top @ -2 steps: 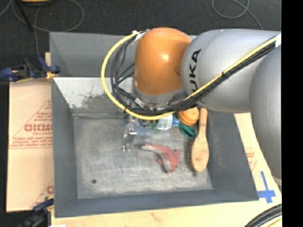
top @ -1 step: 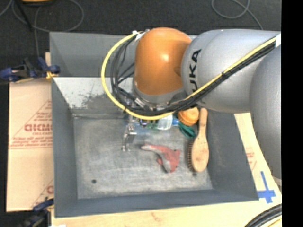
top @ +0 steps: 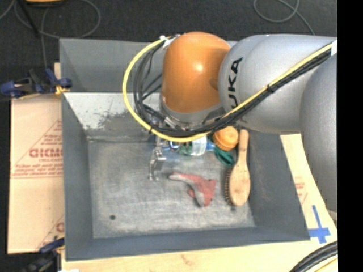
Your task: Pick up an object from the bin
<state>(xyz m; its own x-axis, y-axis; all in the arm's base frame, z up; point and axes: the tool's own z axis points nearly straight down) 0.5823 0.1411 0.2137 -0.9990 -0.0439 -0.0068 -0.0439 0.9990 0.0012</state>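
My gripper [top: 155, 169] hangs below the orange-covered wrist over the bin's middle, one metal finger reaching down toward the bare floor. Just to its right lies a red, flat, bent piece [top: 199, 187]. Behind the finger, under the wrist, a clear plastic bottle [top: 195, 147] with a blue part lies partly hidden. I see nothing between the fingers.
A wooden hairbrush [top: 239, 177] lies lengthwise at the bin's right side, bristles facing left. An orange round thing [top: 226, 137] and a green piece [top: 226, 157] sit beside its handle. The arm covers the bin's upper right.
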